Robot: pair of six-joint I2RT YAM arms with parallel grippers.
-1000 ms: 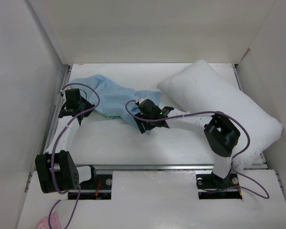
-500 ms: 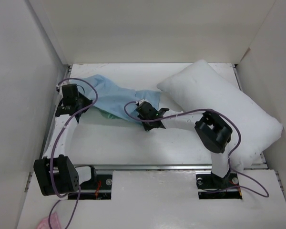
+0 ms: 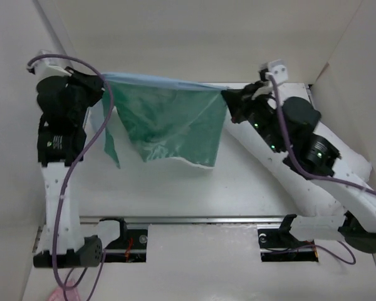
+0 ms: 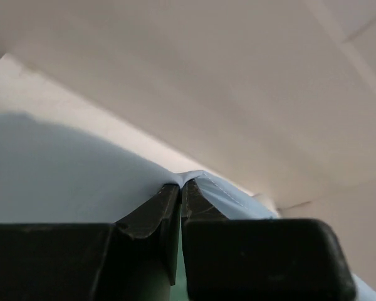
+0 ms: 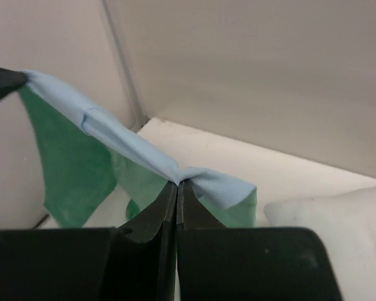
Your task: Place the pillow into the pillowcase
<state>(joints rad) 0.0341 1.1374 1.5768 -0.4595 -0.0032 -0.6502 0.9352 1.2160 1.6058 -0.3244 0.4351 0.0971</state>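
The pillowcase (image 3: 166, 122) is held up above the counter (image 3: 175, 188), stretched by its upper edge between the two hands. The left hand (image 3: 98, 79) is clamped on the edge at the left end, high near the left wall, and the right hand (image 3: 227, 96) is clamped on it at the right end. In the left wrist view, the left hand (image 4: 180, 187) is seen pressed together on a small pinch of pale blue fabric (image 4: 62, 169). In the right wrist view, the right hand (image 5: 177, 184) is likewise pinched on a blue fold (image 5: 131, 147). Below the blue top edge, the teal-green satin face is seen hanging in loose folds, clear of the counter. The white pillow (image 3: 266, 164) is laid on the counter at the right, partly covered by the right arm, and one corner (image 5: 338, 213) is seen in the right wrist view.
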